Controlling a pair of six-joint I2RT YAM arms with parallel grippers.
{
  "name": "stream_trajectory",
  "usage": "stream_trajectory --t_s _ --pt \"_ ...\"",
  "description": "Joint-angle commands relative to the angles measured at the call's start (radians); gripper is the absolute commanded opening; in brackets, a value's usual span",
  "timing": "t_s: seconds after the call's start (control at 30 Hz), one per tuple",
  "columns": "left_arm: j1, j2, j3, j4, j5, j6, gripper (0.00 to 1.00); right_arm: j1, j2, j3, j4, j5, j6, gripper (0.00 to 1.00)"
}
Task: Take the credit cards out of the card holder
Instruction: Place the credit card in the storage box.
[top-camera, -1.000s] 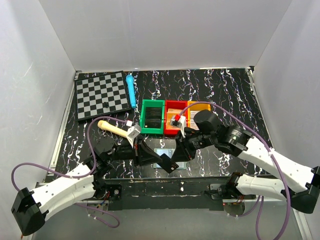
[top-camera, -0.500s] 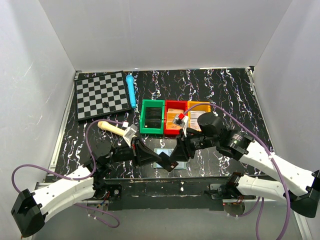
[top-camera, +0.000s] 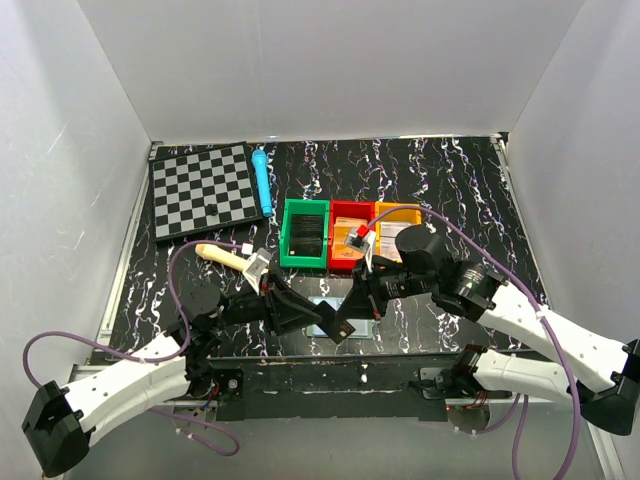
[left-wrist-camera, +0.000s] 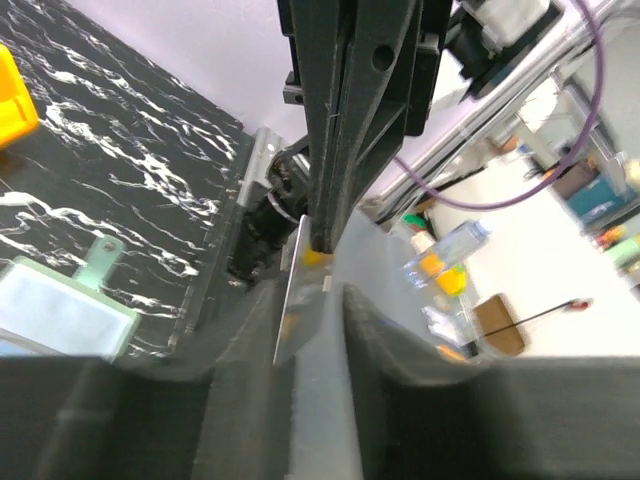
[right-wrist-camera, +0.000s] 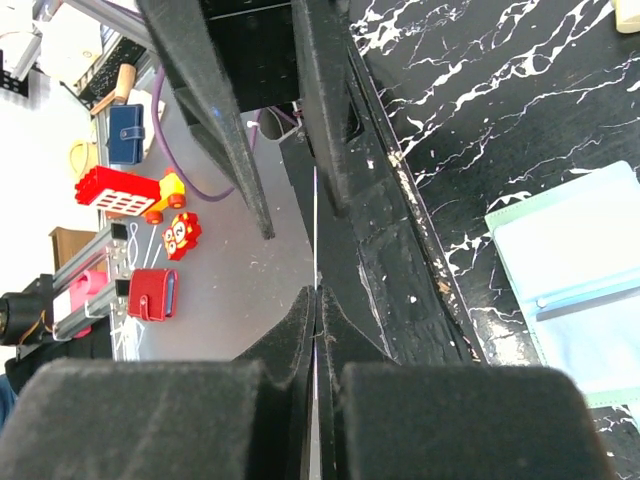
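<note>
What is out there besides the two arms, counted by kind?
bins: 3 (green bin, red bin, orange bin)
chessboard: 1
blue pen: 1
wooden stick: 1
card holder: 1
card: 1
Total: 8

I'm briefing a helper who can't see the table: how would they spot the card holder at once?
On the black marbled table, look at the near edge, just in front of the green bin and red bin. The card holder lies open and flat there, the only thing with pale blue panels and a small green side tab.
</note>
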Motion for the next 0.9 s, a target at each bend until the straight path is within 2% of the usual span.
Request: stream_trajectory --t_s 0.0,0.03,0.07,0.1,0.17,0.2,0.33,0.47,0.57,0.7,0.8,0.87 --pt "0.0 -0.046 0.031 -0.123 -0.104 0.019 0.5 -0.011 -0.013 0.015 0.026 0.046 0.007 0.01" --pt "0.0 -0.066 0.054 -0.207 -0.182 0.03 0.6 -0.028 -0.004 0.03 -0.014 0.071 0.007 0.01" --pt "0.001 -0.09 0.091 -0.38 -0.272 0.039 0.66 -0.051 0.011 0.056 -0.069 0.106 0.007 0.01" --pt "0.001 -0.117 0.132 -0.465 -0.391 0.041 0.74 -0.075 0.02 0.083 -0.126 0.121 0.001 0.01" --pt "0.009 -0.163 0.196 -0.751 -0.593 0.035 0.9 -0.12 0.028 0.131 -0.172 0.169 -0.005 0.01" --pt "0.013 -0.183 0.218 -0.825 -0.683 0.024 0.94 -0.138 0.034 0.165 -0.199 0.216 -0.01 0.01" --pt "0.03 -0.216 0.299 -1.007 -0.802 -0.039 0.94 -0.178 0.157 0.35 -0.327 0.406 -0.03 0.01" --pt "0.032 -0.256 0.3 -1.041 -0.834 -0.117 0.91 -0.18 0.331 0.53 -0.356 0.5 -0.146 0.01" --pt "0.032 -0.29 0.3 -1.071 -0.86 -0.134 0.91 -0.18 0.473 0.622 -0.362 0.422 -0.333 0.01" --pt "0.032 -0.328 0.307 -1.139 -0.9 -0.131 0.91 -0.183 0.622 0.729 -0.385 0.421 -0.533 0.01" --pt "0.03 -0.356 0.304 -1.162 -0.905 -0.127 0.9 -0.209 0.699 0.804 -0.425 0.26 -0.723 0.01" --pt "0.03 -0.368 0.3 -1.168 -0.902 -0.119 0.9 -0.224 0.697 0.765 -0.328 0.169 -0.774 0.01"
